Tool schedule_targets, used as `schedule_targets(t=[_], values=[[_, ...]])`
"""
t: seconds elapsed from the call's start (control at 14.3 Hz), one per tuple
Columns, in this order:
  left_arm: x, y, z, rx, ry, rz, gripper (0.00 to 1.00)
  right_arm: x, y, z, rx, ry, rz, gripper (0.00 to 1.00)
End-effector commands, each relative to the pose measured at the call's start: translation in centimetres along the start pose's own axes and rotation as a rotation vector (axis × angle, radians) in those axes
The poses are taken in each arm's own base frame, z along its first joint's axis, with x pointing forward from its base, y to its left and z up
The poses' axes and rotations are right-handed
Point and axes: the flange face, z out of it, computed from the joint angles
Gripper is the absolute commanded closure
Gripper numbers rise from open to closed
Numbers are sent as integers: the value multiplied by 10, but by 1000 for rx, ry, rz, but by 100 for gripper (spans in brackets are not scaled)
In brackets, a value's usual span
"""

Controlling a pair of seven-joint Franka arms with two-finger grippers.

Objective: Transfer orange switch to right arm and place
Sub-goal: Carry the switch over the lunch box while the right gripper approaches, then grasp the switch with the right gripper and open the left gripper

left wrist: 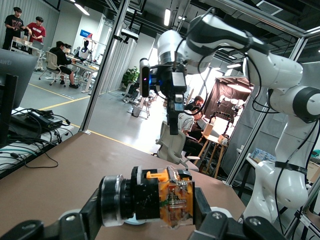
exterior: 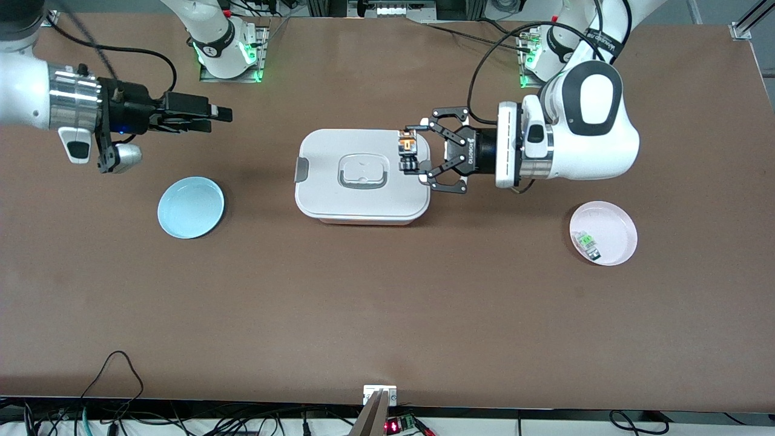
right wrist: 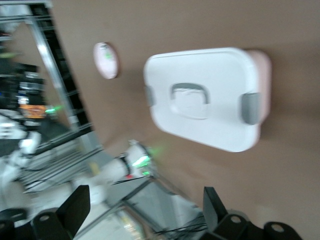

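- Front view: the left end effector is over the edge of the white lidded box, at the end of the box toward the left arm, and it is clenched on the orange switch.
- The orange switch is in the air between the 2 fingers, above the box lid, not touching it.
- Left wrist view: the orange switch lies sideways between the black fingers, with its black round body toward one side and the orange part with metal contacts toward the other.
- The right end effector is over the bare brown worktop toward the right arm's end, above and well apart from the blue plate; its fingers are spread apart and hold nothing.
- Right wrist view: the 2 black fingers stand wide apart, and the white lidded box shows above them.
- A pink plate lies toward the left arm's end of the worktop, with 1 small clear-and-green part on it.
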Motion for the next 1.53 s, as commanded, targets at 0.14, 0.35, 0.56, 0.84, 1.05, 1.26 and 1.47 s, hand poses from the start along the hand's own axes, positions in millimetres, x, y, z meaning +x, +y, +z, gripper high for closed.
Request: schedule_targets(t=[0.14, 0.35, 0.56, 0.84, 1.05, 1.26, 1.47], values=[[18, 33, 38, 67, -11, -29, 100, 34, 5, 15, 315, -108, 46, 0], [24, 44, 56, 100, -17, -42, 100, 43, -9, 35, 434, -147, 46, 0], [30, 51, 66, 111, -15, -58, 100, 47, -25, 63, 466, -136, 29, 0], [37, 59, 78, 136, -12, -75, 100, 48, -38, 116, 569, -137, 55, 0], [39, 60, 80, 142, -10, -75, 100, 42, -34, 151, 638, -136, 50, 0], [38, 61, 82, 139, -11, -76, 100, 35, -45, 179, 649, -137, 74, 0], [39, 62, 82, 139, -10, -74, 100, 27, -53, 199, 682, -153, 111, 0]])
